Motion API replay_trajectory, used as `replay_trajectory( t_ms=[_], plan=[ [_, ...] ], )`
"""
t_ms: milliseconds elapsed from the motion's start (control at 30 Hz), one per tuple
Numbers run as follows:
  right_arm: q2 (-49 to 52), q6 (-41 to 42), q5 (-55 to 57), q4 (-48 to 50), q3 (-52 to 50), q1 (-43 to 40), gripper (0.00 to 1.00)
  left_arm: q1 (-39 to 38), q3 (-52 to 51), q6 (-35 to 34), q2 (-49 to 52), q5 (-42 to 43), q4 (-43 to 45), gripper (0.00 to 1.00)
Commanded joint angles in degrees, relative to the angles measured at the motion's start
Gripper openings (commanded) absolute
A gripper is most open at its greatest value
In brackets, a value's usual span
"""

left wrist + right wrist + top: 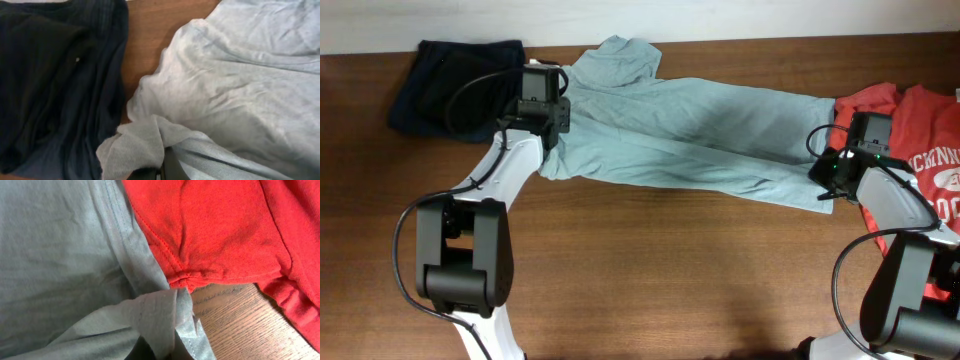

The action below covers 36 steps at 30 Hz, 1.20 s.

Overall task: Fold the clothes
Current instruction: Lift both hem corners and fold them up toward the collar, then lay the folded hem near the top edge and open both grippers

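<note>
The pale grey-teal T-shirt (690, 135) lies stretched across the back of the table, pulled into a long band between both arms. At its left end my left gripper (548, 135) is shut on a bunched fold of the shirt (135, 147). My right gripper (827, 172) is shut on the shirt's right hem (160, 320). The red T-shirt (910, 130) with white lettering lies crumpled at the far right, and its edge (210, 235) touches the grey shirt's hem. Cloth hides the fingers of both grippers in the wrist views.
A dark navy garment (455, 85) lies at the back left corner, close beside the left gripper and filling the left of the left wrist view (55, 85). Bare wooden tabletop (670, 270) spreads across the front. The back wall edge runs just behind the clothes.
</note>
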Motion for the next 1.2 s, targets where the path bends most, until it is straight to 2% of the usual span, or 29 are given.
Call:
replay_trajectory(
  t_ms=[0, 200, 233, 267, 300, 333, 367, 400, 433, 533, 600, 700, 733, 767, 800, 833, 867, 900, 967, 1000, 1167],
  plan=[
    [0.4, -0.1, 2.0, 0.8, 0.9, 0.3, 0.04, 0.3, 1.0, -0.6, 1.0, 0.8, 0.5, 0.00],
    [2.8, -0.2, 1.7, 2.6, 0.9, 0.3, 0.05, 0.3, 1.0, -0.6, 1.6, 1.0, 2.4, 0.04],
    [3.1, -0.2, 1.7, 3.0, 0.9, 0.3, 0.15, 0.2, 1.0, -0.6, 1.6, 1.2, 2.6, 0.11],
    [3.3, -0.2, 1.7, 3.6, 0.9, 0.3, 0.29, 0.2, 1.0, -0.6, 1.6, 1.7, 2.9, 0.22],
    [3.3, -0.2, 1.7, 4.3, 0.9, 0.3, 0.58, 0.2, 1.0, -0.6, 1.6, 2.1, 3.1, 0.34],
    [3.3, -0.2, 1.7, 4.8, 0.9, 0.3, 0.71, 0.2, 1.0, -0.6, 1.6, 2.1, 3.2, 0.41],
    [3.2, -0.4, 1.0, 5.7, 1.1, 0.3, 0.89, 0.2, 1.1, -0.6, 1.6, 2.0, 3.5, 0.55],
    [3.2, -0.7, 0.3, 6.0, 1.4, 0.2, 0.96, 0.2, 1.2, -0.6, 1.6, 2.1, 3.6, 0.59],
    [3.2, -1.7, -0.5, 6.0, 2.2, 0.3, 0.99, 0.3, 2.3, -0.6, 1.6, 2.1, 3.1, 0.66],
    [3.2, -6.6, -4.3, 2.7, 7.0, 0.3, 0.99, 0.3, 8.4, -0.6, 1.6, 2.4, -3.1, 0.70],
    [3.2, -8.9, -5.2, -1.7, 11.0, 0.3, 0.99, 0.3, 13.7, -0.6, 1.6, 4.6, -9.5, 0.73],
    [3.2, -15.7, -8.5, -11.6, 18.8, 1.1, 1.00, 0.3, 22.1, -0.6, 1.6, 11.0, -21.4, 0.73],
    [3.2, -17.4, -9.2, -14.3, 20.6, 1.6, 0.99, 0.3, 23.6, -0.6, 1.6, 12.3, -23.7, 0.65],
    [3.2, -18.4, -9.3, -17.7, 22.8, 2.3, 0.94, 0.3, 25.0, -0.7, 1.6, 13.7, -26.8, 0.47],
    [3.2, -18.5, -9.3, -19.6, 24.0, 3.0, 0.90, 0.3, 25.4, -0.9, 1.6, 14.2, -28.1, 0.37],
    [3.2, -18.4, -9.3, -23.1, 26.1, 4.7, 0.73, 0.3, 25.9, -2.3, 1.6, 15.3, -32.0, 0.21],
    [3.2, -18.4, -9.3, -24.3, 26.6, 5.9, 0.52, 0.3, 25.9, -3.6, 1.6, 15.7, -34.1, 0.11],
    [3.2, -18.4, -9.4, -25.5, 26.6, 7.6, 0.38, 0.3, 25.9, -5.3, 1.6, 16.2, -37.9, 0.02],
    [3.4, -18.4, -9.5, -26.5, 26.3, 9.8, 0.13, 0.3, 25.5, -5.8, 1.9, 17.1, -41.0, 0.01],
    [3.7, -18.4, -9.7, -26.7, 25.7, 11.9, 0.04, 0.3, 24.9, -5.8, 2.3, 17.9, -43.0, 0.01],
    [5.6, -18.4, -9.6, -26.4, 24.0, 17.7, 0.04, 0.3, 22.1, -6.0, 4.5, 17.9, -46.7, 0.01]
  ],
)
